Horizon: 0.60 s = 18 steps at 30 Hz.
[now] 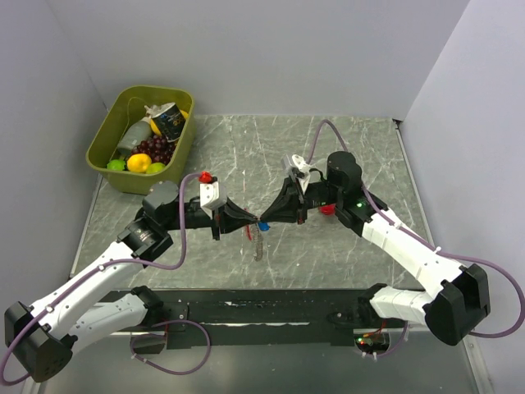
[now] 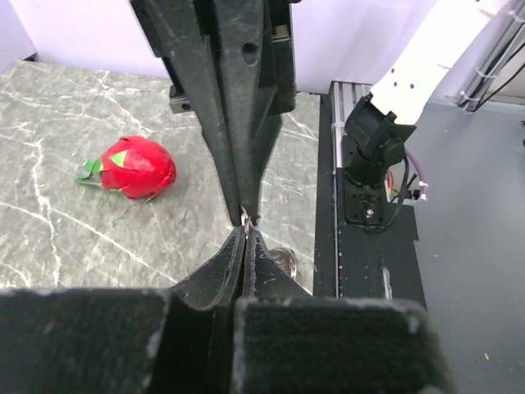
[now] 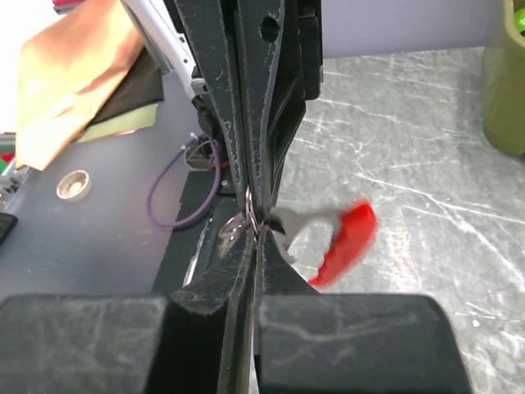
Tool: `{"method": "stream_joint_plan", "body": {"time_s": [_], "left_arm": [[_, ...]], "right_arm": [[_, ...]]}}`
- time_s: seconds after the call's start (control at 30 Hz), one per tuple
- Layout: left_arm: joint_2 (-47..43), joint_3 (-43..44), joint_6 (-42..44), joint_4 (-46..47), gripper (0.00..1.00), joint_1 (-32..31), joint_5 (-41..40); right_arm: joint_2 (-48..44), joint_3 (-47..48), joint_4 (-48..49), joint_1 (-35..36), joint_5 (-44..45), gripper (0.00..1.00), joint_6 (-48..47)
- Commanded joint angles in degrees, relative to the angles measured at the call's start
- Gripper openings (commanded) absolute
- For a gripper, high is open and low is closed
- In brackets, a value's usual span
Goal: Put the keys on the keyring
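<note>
My two grippers meet tip to tip above the middle of the table. The left gripper (image 1: 253, 222) (image 2: 245, 228) is shut on a thin metal ring of the keyring. Opposite it, the right gripper (image 1: 267, 218) (image 3: 257, 230) is shut on the same ring (image 3: 250, 209). The keyring's red clip (image 3: 349, 238) hangs blurred just right of the right fingers, and its silvery chain (image 1: 258, 244) dangles below the tips. A key with a blue head (image 1: 264, 223) sits right at the meeting tips; neither wrist view shows it. A silvery piece (image 3: 234, 226) shows beside the ring.
A red toy fruit with a green top (image 2: 131, 168) (image 1: 327, 209) lies on the marble table behind the right gripper. An olive bin (image 1: 111, 131) of toy food stands at the back left. A black rail (image 1: 262, 308) runs along the near edge.
</note>
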Motion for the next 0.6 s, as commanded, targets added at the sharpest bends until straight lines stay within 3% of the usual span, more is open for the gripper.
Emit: {"method": "stream_joint_plan", "body": {"time_s": [0.0,0.57], "left_arm": [[-1.2,1.8,-0.3,4.0,0.01,-0.5,1.8],[-4.0,0.0,-2.4,9.7,0.01,-0.5,0.6]], "right_arm": [[-0.3,2.1,1.6,-0.1,1.3,0.00,0.0],[0.0,1.3,-2.4,0.3,1.3,0.00,-3.5]]}}
